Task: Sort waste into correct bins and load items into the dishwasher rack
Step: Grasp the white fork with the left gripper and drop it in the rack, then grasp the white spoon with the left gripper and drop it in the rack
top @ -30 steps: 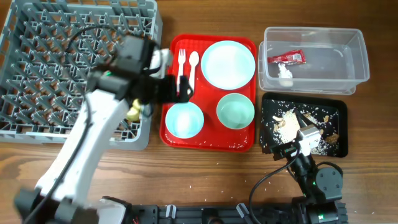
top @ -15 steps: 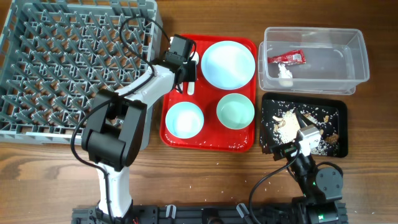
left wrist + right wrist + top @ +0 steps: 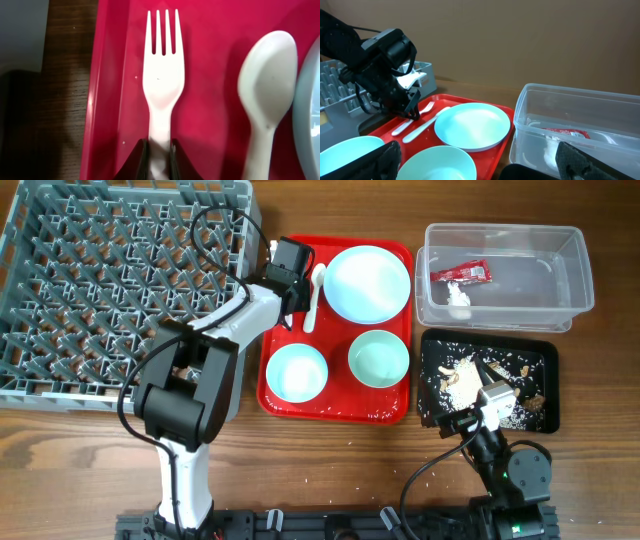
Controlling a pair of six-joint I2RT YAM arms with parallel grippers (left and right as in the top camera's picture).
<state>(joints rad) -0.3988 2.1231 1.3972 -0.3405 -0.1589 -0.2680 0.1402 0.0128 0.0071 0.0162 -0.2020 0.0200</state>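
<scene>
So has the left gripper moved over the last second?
Yes. The left gripper moved up-image along the red tray's left side, toward its top-left corner, and is now shut on the fork.

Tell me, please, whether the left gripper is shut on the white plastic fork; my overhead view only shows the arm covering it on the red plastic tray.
Observer: Yes. In the left wrist view the left gripper is shut on the handle of the white plastic fork, just behind the head.
Operator: Is the white plastic spoon caught as well?
Observer: No. The white plastic spoon lies off to the side, with a strip of bare red plastic tray between the two.
Operator: Which way does the fork point?
Observer: Its four tines point straight away from the gripper, roughly parallel to the tray's raised edge.
</scene>
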